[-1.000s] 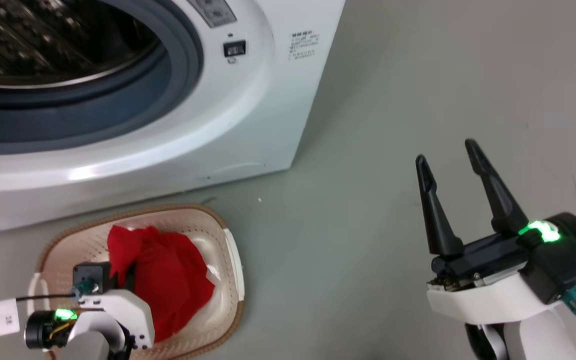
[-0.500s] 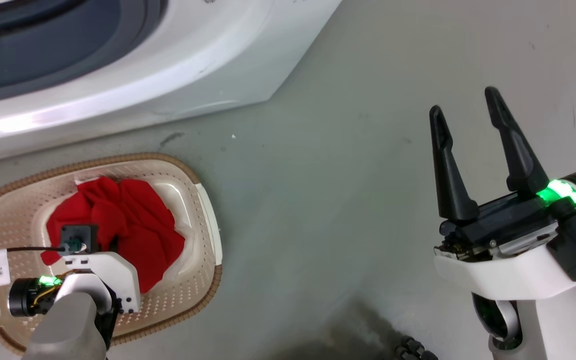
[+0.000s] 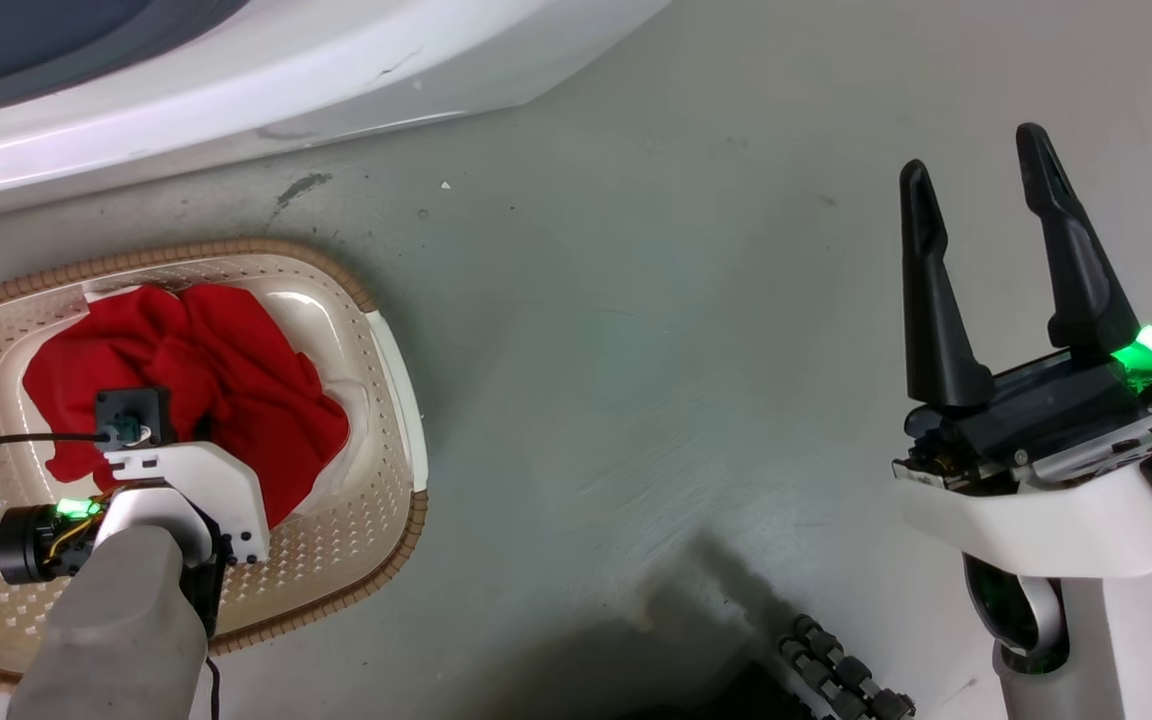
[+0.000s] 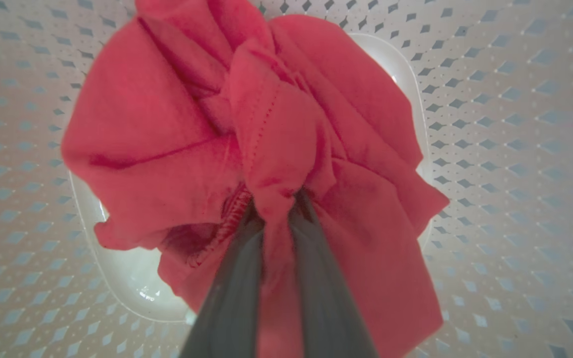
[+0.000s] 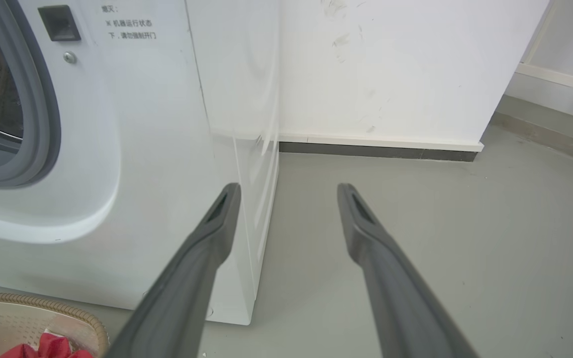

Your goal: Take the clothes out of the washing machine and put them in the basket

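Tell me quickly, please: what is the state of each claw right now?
Left claw: closed on the red garment, over the basket.
Right claw: open, holding nothing.

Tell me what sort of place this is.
Most likely a plain laundry corner or utility room, perhaps a test space. A white front-loading washing machine stands on a bare grey floor by a scuffed white wall, and a cream basket holding red clothes sits before it.

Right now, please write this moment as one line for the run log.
left hand: shut on clothes, inside basket | right hand: open, holding nothing | step: release not yet done
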Motion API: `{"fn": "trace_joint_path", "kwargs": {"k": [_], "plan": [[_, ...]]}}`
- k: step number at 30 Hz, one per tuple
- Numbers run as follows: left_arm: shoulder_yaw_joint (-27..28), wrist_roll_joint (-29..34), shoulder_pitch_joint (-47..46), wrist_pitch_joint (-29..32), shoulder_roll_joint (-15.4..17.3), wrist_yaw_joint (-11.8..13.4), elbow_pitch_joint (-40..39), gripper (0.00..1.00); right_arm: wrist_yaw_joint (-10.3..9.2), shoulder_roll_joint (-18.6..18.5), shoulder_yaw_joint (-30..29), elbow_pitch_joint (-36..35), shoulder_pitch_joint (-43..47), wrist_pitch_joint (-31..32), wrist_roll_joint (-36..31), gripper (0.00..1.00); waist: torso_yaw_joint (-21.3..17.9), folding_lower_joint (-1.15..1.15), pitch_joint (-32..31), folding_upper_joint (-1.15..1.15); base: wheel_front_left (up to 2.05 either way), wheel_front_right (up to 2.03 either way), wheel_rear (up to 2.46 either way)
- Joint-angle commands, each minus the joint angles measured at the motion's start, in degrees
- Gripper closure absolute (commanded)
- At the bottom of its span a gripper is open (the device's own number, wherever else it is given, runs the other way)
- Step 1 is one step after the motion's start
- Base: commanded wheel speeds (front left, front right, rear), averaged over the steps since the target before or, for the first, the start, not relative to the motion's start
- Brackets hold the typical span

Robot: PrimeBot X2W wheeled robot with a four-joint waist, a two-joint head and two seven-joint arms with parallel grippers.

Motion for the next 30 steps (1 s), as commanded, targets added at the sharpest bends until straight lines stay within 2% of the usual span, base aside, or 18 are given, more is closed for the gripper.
{"fn": "trace_joint_path", "kwargs": {"k": [1, 2, 3, 4, 12, 22, 30], "plan": [[-0.2, 0.4, -0.9, -0.2, 0.0, 0.4, 0.2, 1.00, -0.04, 0.0, -0.1, 0.0, -0.8, -0.1, 0.1, 0.00, 0.2, -0.01, 0.1, 0.00, 0.00, 0.00, 0.00], [-0.2, 0.3, -1.0, -0.2, -0.1, 0.6, 0.3, 0.86, -0.04, 0.0, -0.2, 0.1, -0.9, -0.1, 0.1, 0.00, 0.3, -0.01, 0.0, 0.00, 0.00, 0.00, 0.00], [-0.3, 0.2, -1.0, -0.3, -0.2, 0.6, 0.3, 0.09, -0.04, 0.0, -0.2, 0.2, -0.9, -0.1, 0.0, 0.00, 0.4, -0.01, -0.2, 0.00, 0.00, 0.00, 0.00], [-0.4, 0.2, -1.0, -0.5, -0.4, 0.4, 0.4, 0.00, -0.04, 0.0, -0.2, 0.4, -0.9, -0.1, -0.1, 0.00, 0.5, -0.01, -0.5, 0.00, 0.00, 0.00, 0.00], [0.0, -0.8, 2.0, -1.0, -2.6, 1.1, 0.0, 0.00, -0.04, 0.0, -0.2, 2.0, 1.0, -0.1, -1.4, 0.00, 2.2, -0.01, -6.2, 0.00, 0.00, 0.00, 0.00], [3.1, 2.1, 12.5, -1.0, -3.5, 4.2, -13.9, 0.00, -0.04, 0.0, -0.3, 5.2, 5.7, -0.1, -3.2, 0.00, 5.2, -0.01, -17.1, 0.00, 0.00, 0.00, 0.00], [8.9, 7.4, 22.5, -1.0, -4.3, 6.3, -29.7, 0.00, -0.04, 0.0, -0.7, 6.8, 10.0, -0.1, -4.2, 0.00, 6.8, -0.01, -24.6, 0.00, 0.00, 0.00, 0.00]]}}
